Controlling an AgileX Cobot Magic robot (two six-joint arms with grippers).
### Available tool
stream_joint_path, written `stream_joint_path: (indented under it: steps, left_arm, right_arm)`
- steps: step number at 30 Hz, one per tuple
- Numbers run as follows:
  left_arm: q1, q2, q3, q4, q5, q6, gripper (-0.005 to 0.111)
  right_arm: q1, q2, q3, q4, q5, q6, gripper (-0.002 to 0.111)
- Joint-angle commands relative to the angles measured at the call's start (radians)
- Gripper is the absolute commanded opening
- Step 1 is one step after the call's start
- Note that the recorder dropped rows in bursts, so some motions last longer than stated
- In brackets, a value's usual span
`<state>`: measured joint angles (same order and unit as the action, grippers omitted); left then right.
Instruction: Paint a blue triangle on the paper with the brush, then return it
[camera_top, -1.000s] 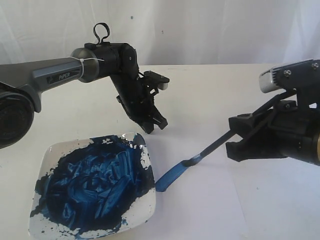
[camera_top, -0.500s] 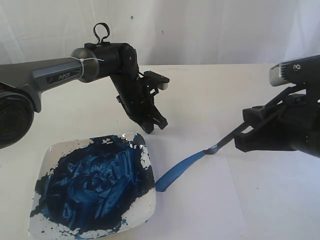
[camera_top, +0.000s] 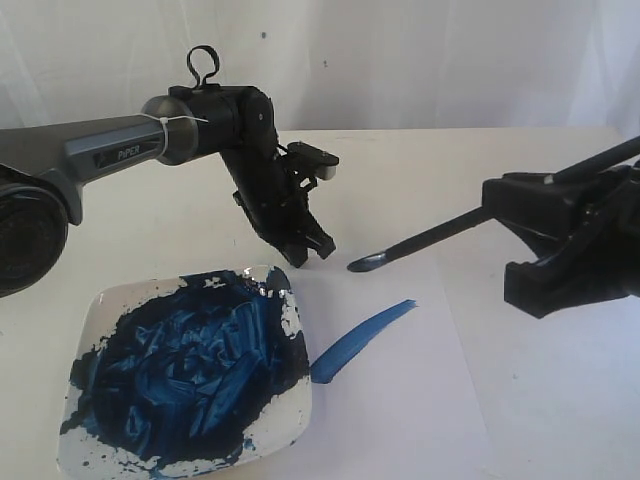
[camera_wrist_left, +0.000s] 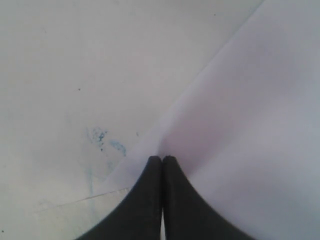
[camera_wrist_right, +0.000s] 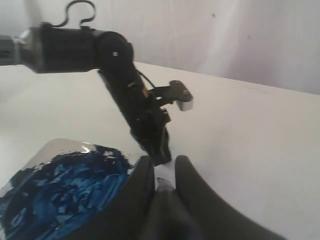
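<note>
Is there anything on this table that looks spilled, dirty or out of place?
Two small things. The white plate is smeared with dark blue paint almost to its rim, with splatters along the edges. In the left wrist view, faint blue stains mark the tabletop beside the edge of the paper. Nothing looks knocked over or damaged.

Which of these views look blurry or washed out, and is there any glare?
Exterior view: sharp, backdrop washed out, glossy highlights on the wet blue paint. Left wrist view: soft and low-contrast, left gripper a dark blur. Right wrist view: right gripper out of focus up close, left arm clearer.
</note>
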<state>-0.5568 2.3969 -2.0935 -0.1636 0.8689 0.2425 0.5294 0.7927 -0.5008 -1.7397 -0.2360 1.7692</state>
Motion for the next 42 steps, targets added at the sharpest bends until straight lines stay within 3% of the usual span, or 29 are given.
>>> stream_joint_path:
  steps: [1, 42]
  left_arm:
    - [-0.003, 0.008, -0.002, -0.012, 0.025, -0.003, 0.0]
    - [-0.003, 0.008, -0.002, -0.012, 0.041, -0.003, 0.0]
  right_arm:
    - [-0.009, -0.014, 0.002, -0.005, -0.059, 0.014, 0.0]
    - [-0.009, -0.142, 0.155, -0.005, -0.047, 0.093, 0.0]
